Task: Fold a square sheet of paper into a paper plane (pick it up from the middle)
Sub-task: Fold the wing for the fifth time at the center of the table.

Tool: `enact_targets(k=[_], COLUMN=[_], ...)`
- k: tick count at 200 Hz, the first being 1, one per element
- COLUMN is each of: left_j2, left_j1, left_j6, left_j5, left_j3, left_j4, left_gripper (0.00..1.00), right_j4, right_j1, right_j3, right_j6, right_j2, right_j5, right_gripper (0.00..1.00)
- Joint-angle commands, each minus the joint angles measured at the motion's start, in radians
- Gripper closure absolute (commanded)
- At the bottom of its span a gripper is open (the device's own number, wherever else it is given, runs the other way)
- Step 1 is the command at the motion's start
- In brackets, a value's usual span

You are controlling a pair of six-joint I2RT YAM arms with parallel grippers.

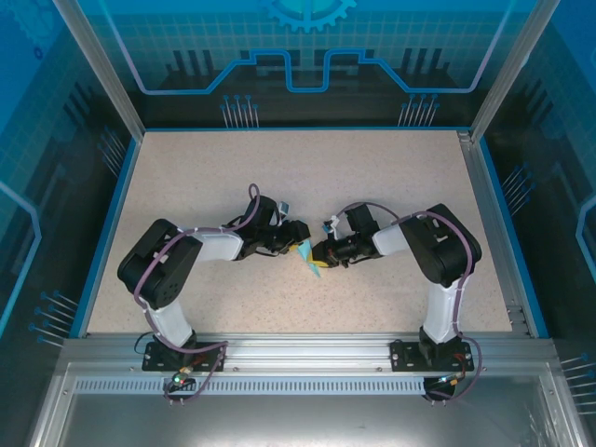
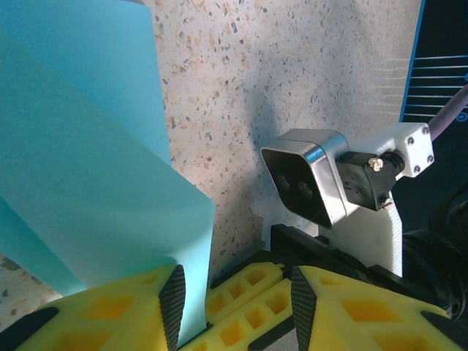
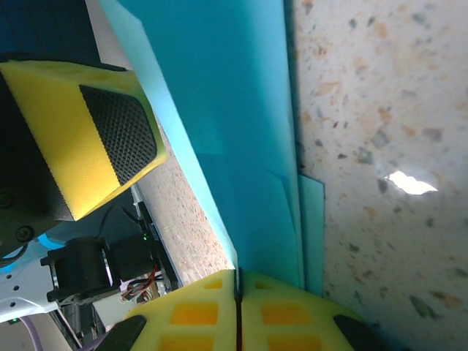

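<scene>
**Right jaws pinching the blue paper, left jaws apart beside it**

Top view: I see both arms bent inward to meet near the middle of the counter (image 1: 372,177). The left arm (image 1: 219,244) comes in from 7 o'clock and the right arm (image 1: 410,237) from 5 o'clock. The blue paper (image 1: 304,251) is a small sliver between the two sets of jaws, a little toward 6 o'clock from the counter's centre. From up here I cannot tell how wide either pair stands.

Left wrist view: the paper (image 2: 80,161) covers the picture from 9 to 11 o'clock and stands up off the speckled counter. Its lower edge runs down against the black pad (image 2: 173,296) of the finger at 7 o'clock. My left jaws are partly apart. In the gap between them, at 6 o'clock, sit the yellow fingers (image 2: 245,307) of the other arm. That arm's wrist camera (image 2: 307,179) is just right of centre, toward 3 o'clock.

Right wrist view: the right jaws are pressed together at 6 o'clock with only a thin seam between them. The paper (image 3: 227,117) rises out of that seam toward 12 o'clock, so they are holding it. I can see layered folds along its right edge. One left finger (image 3: 66,131) sits at 9 o'clock, its pad facing the paper, close but apart from it.
</scene>
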Motion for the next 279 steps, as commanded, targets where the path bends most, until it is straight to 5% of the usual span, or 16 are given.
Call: enact_targets(k=[1, 279], left_j2=[0.011, 0.074], left_j1=[-0.008, -0.011], left_j6=[0.006, 0.082], left_j5=[0.011, -0.007], left_j3=[0.004, 0.066], left_j4=[0.050, -0.039], left_gripper=[0.53, 0.53], right_j4=[-0.098, -0.234], right_j1=[-0.024, -0.012], right_j3=[0.001, 0.073], right_j6=[-0.016, -0.049], right_j2=[0.044, 0.073], right_j5=[0.026, 0.052], right_gripper=[0.92, 0.87])
